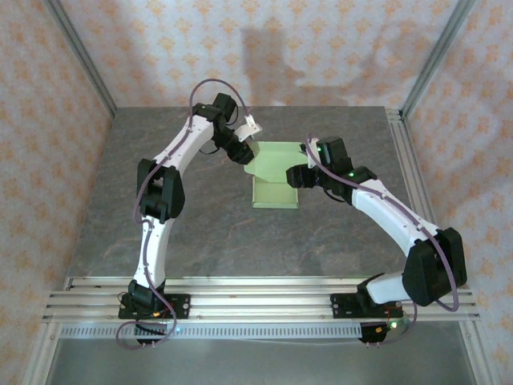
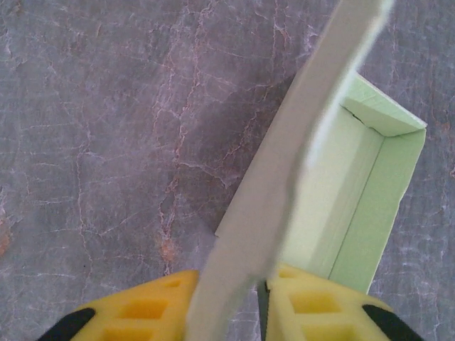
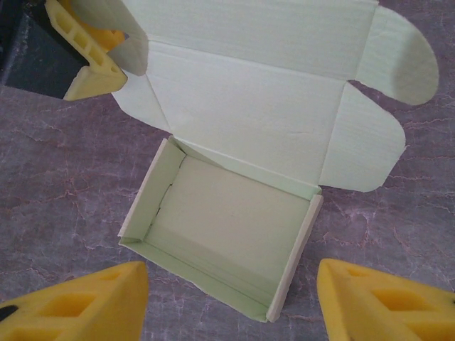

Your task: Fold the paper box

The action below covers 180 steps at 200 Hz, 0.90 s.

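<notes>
Over on the left, the left gripper (image 2: 234,278) is straddling the raised lid (image 3: 249,92) of the paper box (image 1: 275,172), jaws sitting close on either side of the card. Whether they are truly clamping it, nobody can tell. The box is sitting mid-desk (image 1: 200,228), tray open upward, rounded tabs (image 3: 398,53) spreading. On the right, the right gripper (image 3: 231,273) is hovering just beside the tray, jaws released and wide.
</notes>
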Tool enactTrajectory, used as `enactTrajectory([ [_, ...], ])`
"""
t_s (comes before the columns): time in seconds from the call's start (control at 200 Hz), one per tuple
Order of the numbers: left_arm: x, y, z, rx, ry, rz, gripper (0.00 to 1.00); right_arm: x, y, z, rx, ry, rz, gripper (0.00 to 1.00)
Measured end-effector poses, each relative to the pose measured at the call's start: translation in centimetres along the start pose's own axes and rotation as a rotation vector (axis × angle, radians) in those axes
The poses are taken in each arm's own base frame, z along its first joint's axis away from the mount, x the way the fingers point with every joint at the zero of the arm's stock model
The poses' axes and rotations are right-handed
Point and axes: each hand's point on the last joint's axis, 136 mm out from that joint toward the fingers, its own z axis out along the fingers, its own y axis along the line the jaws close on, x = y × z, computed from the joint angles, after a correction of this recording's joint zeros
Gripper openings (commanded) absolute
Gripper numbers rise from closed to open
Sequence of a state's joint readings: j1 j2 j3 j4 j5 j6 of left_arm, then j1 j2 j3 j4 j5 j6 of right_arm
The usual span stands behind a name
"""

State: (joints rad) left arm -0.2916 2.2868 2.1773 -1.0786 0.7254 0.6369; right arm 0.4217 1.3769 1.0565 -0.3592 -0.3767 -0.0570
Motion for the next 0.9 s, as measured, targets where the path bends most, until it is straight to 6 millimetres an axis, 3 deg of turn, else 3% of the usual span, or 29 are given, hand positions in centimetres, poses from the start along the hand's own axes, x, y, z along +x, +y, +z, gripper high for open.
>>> enactTrajectory([
  [0.425, -0.38, -0.06, -0.29, -0.005, -0.007, 0.008, 0.15, 0.04, 0.23, 0.00, -0.014, 0.002, 0.000, 0.64],
  [0.546, -0.25, -0.13, -0.29, -0.002, -0.002, 0.014, 0.25, 0.04, 0.23, 0.00, -0.014, 0.002, 0.000, 0.64],
  [0.901, 0.37, -0.03, -0.30, -0.013, 0.027, 0.019, 0.25, 0.04, 0.25, 0.00, -0.014, 0.002, 0.001, 0.63],
])
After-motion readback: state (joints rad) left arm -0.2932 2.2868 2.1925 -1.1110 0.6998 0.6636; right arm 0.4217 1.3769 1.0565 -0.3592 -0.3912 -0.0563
